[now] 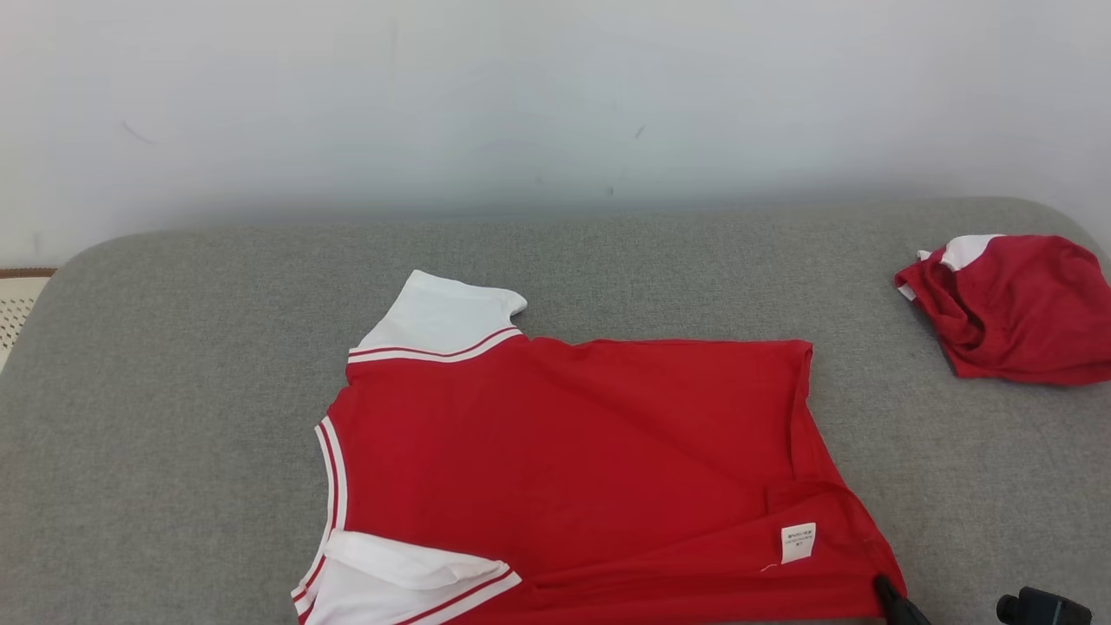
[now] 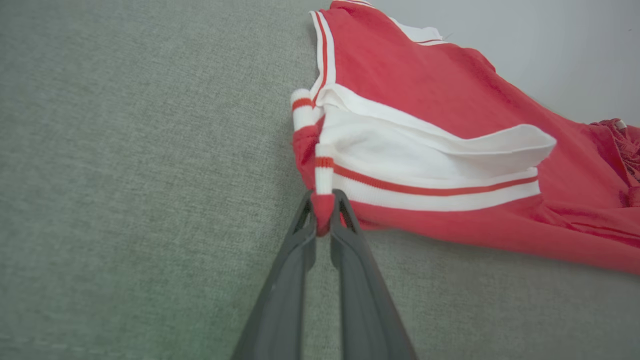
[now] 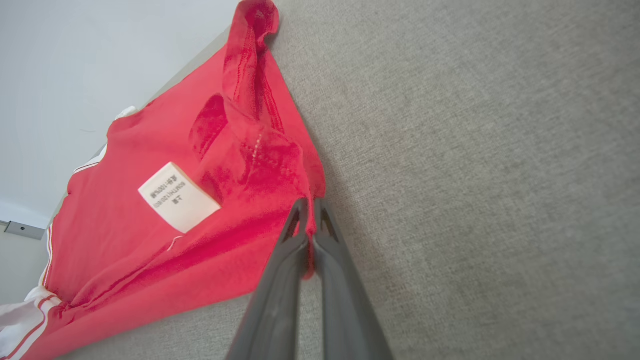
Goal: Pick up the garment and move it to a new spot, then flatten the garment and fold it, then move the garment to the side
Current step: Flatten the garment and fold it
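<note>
Garment (image 1: 564, 451), red knit, flat on grey woven cushion (image 1: 174, 391); left gripper (image 2: 323, 206) pinching ribbed cuff (image 2: 323, 175), right gripper (image 3: 310, 212) seemingly clamping hem (image 3: 314, 180)

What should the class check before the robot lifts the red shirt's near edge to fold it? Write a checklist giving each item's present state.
1. Left tool shut on the shirt at its striped corner: ok.
2. Right tool shut on the hem corner: ok.
3. Shirt lying flat: not ok; hem turned over by the label, near sleeve flipped up.
4. Red bundle apart from the shirt: ok.
5. Both fabric layers pinched: cannot tell.
</note>
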Robot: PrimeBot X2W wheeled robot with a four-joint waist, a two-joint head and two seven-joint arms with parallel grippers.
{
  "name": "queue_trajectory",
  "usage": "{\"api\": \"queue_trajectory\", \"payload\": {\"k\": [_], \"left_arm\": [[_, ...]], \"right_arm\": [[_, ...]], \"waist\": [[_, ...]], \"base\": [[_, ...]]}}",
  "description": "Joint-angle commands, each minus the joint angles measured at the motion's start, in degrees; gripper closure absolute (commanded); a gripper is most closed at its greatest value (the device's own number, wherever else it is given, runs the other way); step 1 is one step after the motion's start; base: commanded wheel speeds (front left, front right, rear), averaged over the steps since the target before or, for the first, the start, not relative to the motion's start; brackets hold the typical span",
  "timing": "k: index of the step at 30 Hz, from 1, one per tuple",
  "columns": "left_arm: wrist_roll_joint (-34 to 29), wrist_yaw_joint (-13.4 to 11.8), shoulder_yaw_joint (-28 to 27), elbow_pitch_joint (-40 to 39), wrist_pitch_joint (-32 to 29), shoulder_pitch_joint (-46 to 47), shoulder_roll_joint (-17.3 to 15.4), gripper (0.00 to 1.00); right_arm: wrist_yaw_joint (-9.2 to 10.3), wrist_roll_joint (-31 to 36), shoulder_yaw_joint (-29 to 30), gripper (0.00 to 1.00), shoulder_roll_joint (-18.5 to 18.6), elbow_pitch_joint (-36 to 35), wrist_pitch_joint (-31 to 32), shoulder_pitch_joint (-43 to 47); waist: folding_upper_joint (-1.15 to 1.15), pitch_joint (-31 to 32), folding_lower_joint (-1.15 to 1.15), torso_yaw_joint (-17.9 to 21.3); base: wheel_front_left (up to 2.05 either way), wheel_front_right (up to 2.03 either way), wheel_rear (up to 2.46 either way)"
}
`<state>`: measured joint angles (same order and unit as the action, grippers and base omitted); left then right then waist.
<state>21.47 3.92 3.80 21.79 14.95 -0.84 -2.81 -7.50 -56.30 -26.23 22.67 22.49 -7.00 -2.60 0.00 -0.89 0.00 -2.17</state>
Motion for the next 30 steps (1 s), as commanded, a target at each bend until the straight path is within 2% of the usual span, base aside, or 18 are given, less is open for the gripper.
{"api": "queue_trajectory", "payload": {"k": [1,7,8,9,18,26,30], "left_arm": [[0.7,-0.6,0.1,-0.3,0.2,-1.3,-0.2,1.00],[1.1,-1.3,0.7,-0.3,0.2,-1.9,-0.2,1.00],[0.4,-1.7,0.5,-1.1,0.2,-1.5,-0.2,0.07],[0.1,-2.0,0.5,-1.5,0.2,-1.4,-0.2,0.00],[-4.0,-3.0,-1.5,-9.4,0.2,-2.0,-0.1,0.00],[-12.3,-6.2,-2.6,-18.7,0.2,-2.8,-0.1,0.00],[-13.3,-8.1,-3.4,-20.7,0.2,-3.1,-0.1,0.00]], "right_arm": [[0.01,0.7,0.9,1.00,-0.3,-0.5,0.3,1.2],[0.01,3.3,2.6,1.00,-1.5,-1.3,1.2,2.7],[0.01,5.1,3.5,0.00,-1.9,-1.7,0.2,2.6],[0.01,6.0,3.9,0.00,-2.2,-1.9,-0.2,2.7],[0.01,13.7,7.1,0.00,-3.6,-6.5,-4.9,2.6],[0.01,21.1,10.1,0.00,-6.3,-11.0,-7.7,3.1],[0.01,26.5,12.3,0.00,-8.0,-12.4,-8.1,3.9]], "waist": [[0.00,-0.1,0.00,-0.1],[0.00,0.1,0.00,-0.2],[0.00,0.3,0.00,-0.3],[0.00,0.3,0.00,-0.3],[0.00,0.8,0.00,-0.9],[0.00,1.1,0.00,-2.0],[0.00,1.2,0.00,-2.5]], "base": [[0.00,0.00,0.00],[0.00,0.00,0.00],[0.00,0.00,0.00],[0.00,0.00,0.00],[0.00,0.00,0.00],[0.00,0.00,0.00],[0.00,0.00,0.00]]}}
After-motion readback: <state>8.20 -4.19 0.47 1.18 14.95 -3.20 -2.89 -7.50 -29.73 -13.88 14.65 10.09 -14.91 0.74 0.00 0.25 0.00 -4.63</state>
